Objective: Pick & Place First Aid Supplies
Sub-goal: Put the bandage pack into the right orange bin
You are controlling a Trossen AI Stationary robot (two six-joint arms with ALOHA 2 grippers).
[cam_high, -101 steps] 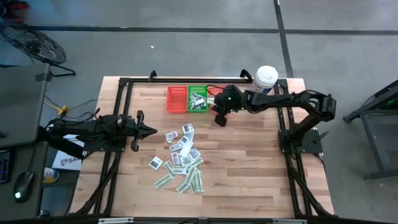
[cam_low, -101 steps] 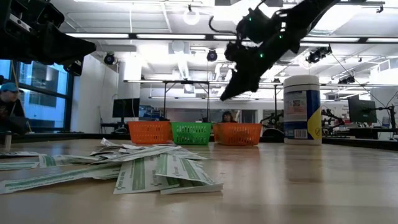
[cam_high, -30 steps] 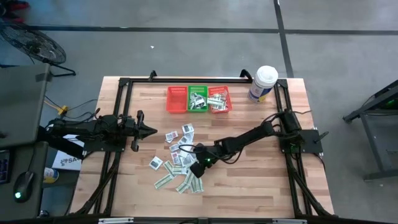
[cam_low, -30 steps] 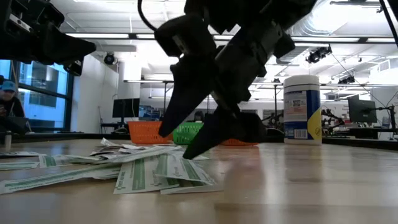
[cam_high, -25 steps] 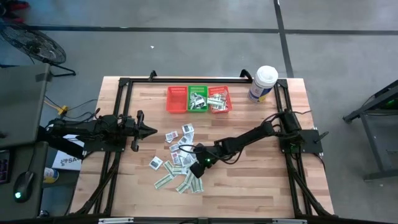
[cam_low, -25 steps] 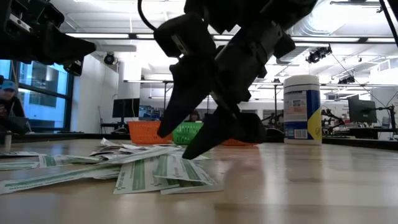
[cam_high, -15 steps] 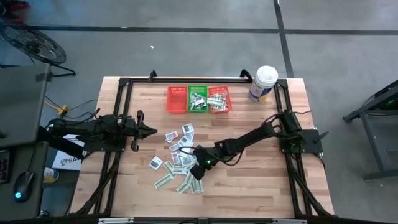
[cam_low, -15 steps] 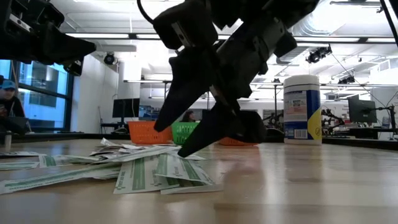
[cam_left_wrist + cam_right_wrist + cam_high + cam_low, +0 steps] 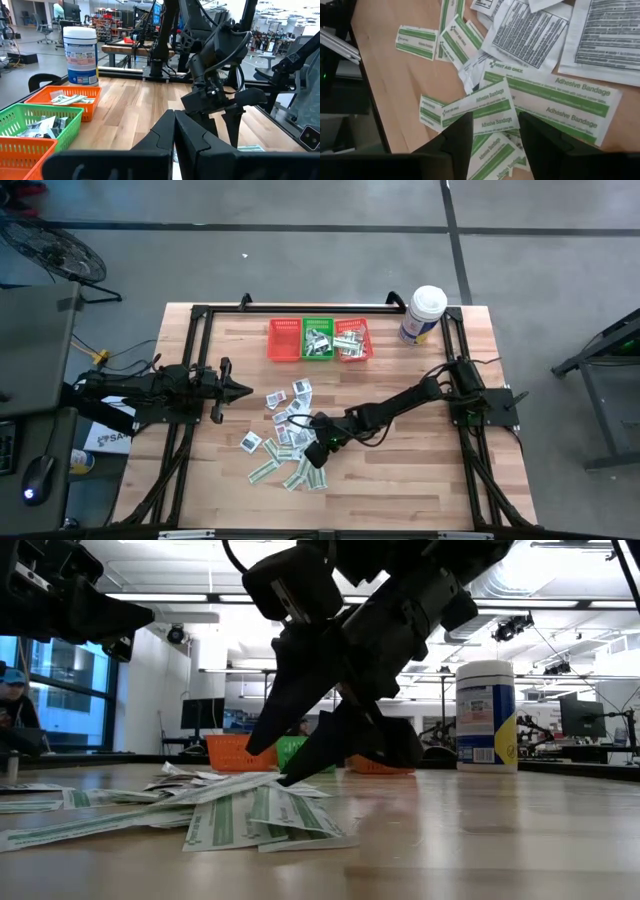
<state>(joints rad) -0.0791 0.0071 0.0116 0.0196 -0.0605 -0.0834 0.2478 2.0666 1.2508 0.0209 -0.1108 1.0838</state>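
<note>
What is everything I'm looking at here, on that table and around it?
Adhesive bandage strips: many, green and white, scattered mid-table, one between the right gripper's fingers.
Square paper packets: several, white with dark print, in the same pile.
Mesh baskets: three in a row at the far edge, red, green, red; the green and right-hand red ones hold packets.
Wipes tub: one, white with blue label, far right corner.
Table: one, light wood.
Person: one, blue cap, in the room behind.
Left gripper: shut, waiting at the table's left side.
Right gripper: part open, low over the pile.
</note>
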